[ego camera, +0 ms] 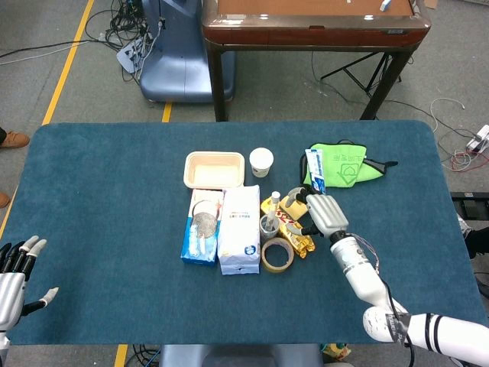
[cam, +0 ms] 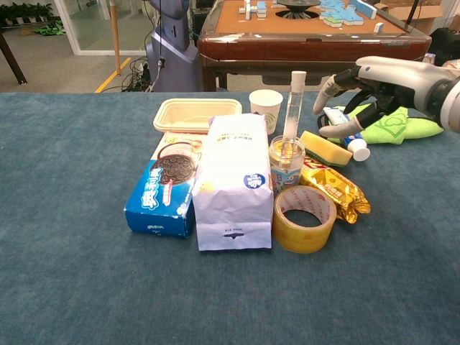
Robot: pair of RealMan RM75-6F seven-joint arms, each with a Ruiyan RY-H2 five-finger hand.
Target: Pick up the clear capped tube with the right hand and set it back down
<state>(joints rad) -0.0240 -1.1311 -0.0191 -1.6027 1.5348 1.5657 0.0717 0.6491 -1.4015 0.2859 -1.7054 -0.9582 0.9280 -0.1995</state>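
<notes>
tube: clear plastic | tape roll: glossy (yellowish) | table: matt cloth

Head view overlooks; chest view, perhaps nearer, faces same table.

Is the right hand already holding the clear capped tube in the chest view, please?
No, the right hand hovers with its fingers spread to the right of the clear capped tube, with a visible gap between them.

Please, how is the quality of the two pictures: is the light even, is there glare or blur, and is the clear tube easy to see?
Head view: even, soft light, faint shadows; the clear capped tube looks small from above. Chest view: sharp up close, the tube stands clear, mild sheen on the tape roll; the right hand shows no motion blur.
</notes>
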